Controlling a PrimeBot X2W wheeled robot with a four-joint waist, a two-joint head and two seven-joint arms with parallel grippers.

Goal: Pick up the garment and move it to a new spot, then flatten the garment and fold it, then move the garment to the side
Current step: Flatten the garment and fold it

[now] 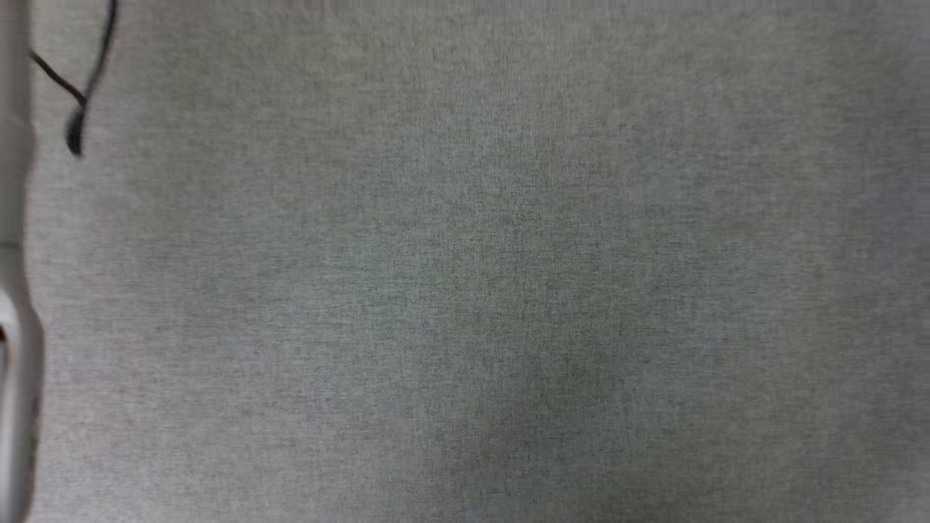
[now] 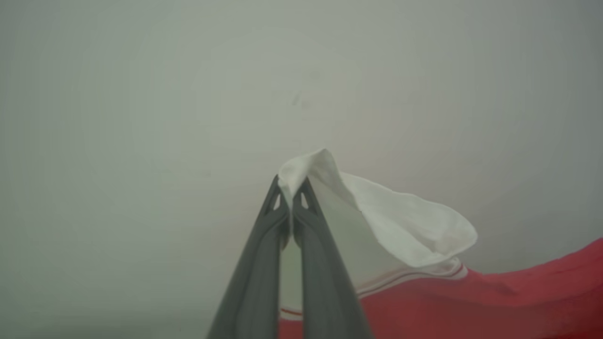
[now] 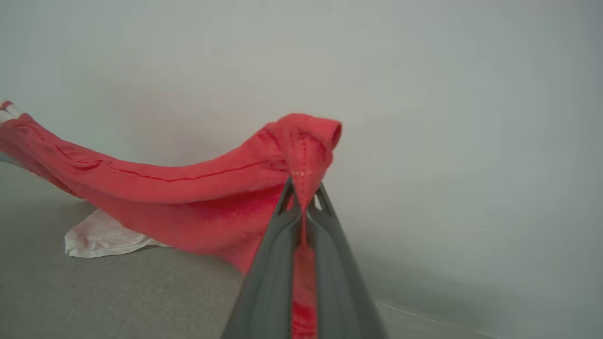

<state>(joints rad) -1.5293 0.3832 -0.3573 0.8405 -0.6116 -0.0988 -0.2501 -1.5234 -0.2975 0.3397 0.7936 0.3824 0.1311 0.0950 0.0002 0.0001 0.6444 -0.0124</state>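
Observation:
The garment [image 3: 188, 197] is a red jersey with white sleeves, and it hangs stretched between my two grippers above a grey cloth surface [image 3: 118, 292]. In the left wrist view my left gripper [image 2: 289, 190] is shut on the tip of a white sleeve [image 2: 405, 226], with striped trim and red cloth trailing to the lower right. In the right wrist view my right gripper [image 3: 304, 195] is shut on a bunched red edge. The other white sleeve [image 3: 101, 238] rests on the surface below the sagging red body.
The head view looks down on the grey woven surface [image 1: 479, 290]. A pale forearm [image 1: 14, 327] runs along its left edge, and a thin black cable [image 1: 83, 87] hangs at the upper left. A pale wall [image 3: 447, 117] stands behind the garment.

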